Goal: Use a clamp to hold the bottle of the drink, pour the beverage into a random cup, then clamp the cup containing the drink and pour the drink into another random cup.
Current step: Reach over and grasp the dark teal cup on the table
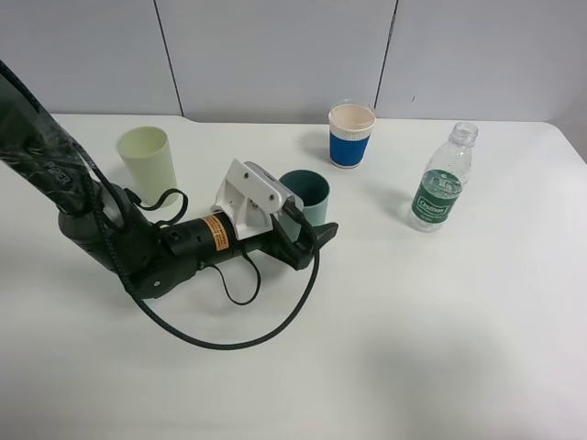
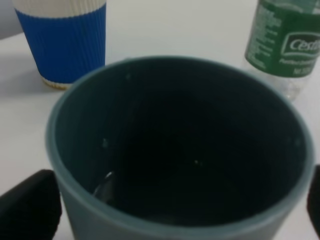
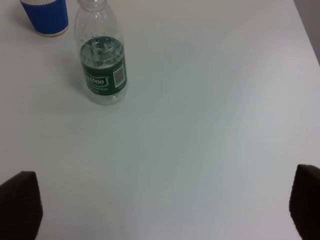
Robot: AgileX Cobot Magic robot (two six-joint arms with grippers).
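Note:
The teal cup (image 1: 307, 191) stands upright near the table's middle. My left gripper (image 1: 304, 220) is open, with a finger on either side of the cup. In the left wrist view the cup (image 2: 175, 150) fills the frame between the dark fingertips (image 2: 30, 205), and a small glint shows low in its dark inside. The uncapped, green-labelled bottle (image 1: 440, 183) (image 2: 287, 45) stands upright at the right and looks nearly empty. The pale yellow-green cup (image 1: 147, 163) stands at the back left. My right gripper (image 3: 160, 210) is open over bare table, well away from the bottle (image 3: 102, 65).
A white paper cup with a blue band (image 1: 351, 135) (image 2: 62, 42) (image 3: 45, 15) stands behind the teal cup. The left arm and its looping black cable (image 1: 229, 339) lie across the left half of the white table (image 1: 440, 348).

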